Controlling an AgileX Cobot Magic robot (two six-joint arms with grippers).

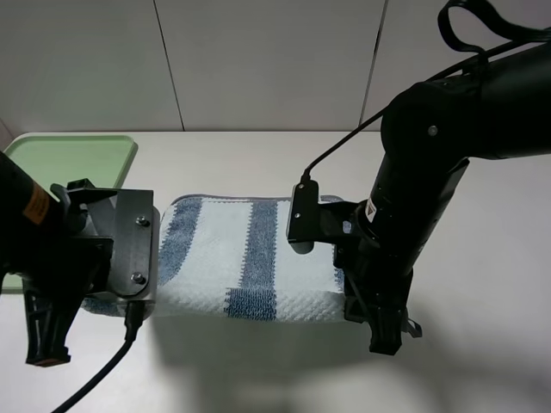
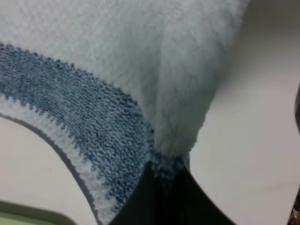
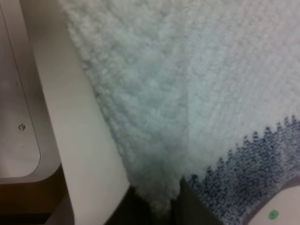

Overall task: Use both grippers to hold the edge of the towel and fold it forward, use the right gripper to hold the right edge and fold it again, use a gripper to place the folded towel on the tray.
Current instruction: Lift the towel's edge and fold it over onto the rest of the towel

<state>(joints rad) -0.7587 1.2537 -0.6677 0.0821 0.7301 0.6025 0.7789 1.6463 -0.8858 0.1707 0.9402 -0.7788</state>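
The striped towel point(image 1: 232, 258) lies across the middle of the white table, its near edge raised in a soft roll. My left gripper point(image 1: 50, 344), on the arm with the orange band, is at the towel's near-left corner. The left wrist view shows this left gripper point(image 2: 161, 180) shut on the towel point(image 2: 117, 70), beside the grey piped edge point(image 2: 51, 140). My right gripper point(image 1: 385, 340) is at the near-right corner. The right wrist view shows it point(image 3: 157, 206) shut on a pinch of the towel point(image 3: 187, 93). The pale green tray point(image 1: 77, 159) sits at the far left.
A strip of the tray's rim point(image 2: 18, 218) shows near the left gripper. The white table point(image 1: 258, 370) has bare surface in front of and behind the towel. The right wrist view shows the table's edge point(image 3: 61, 122) beside the towel.
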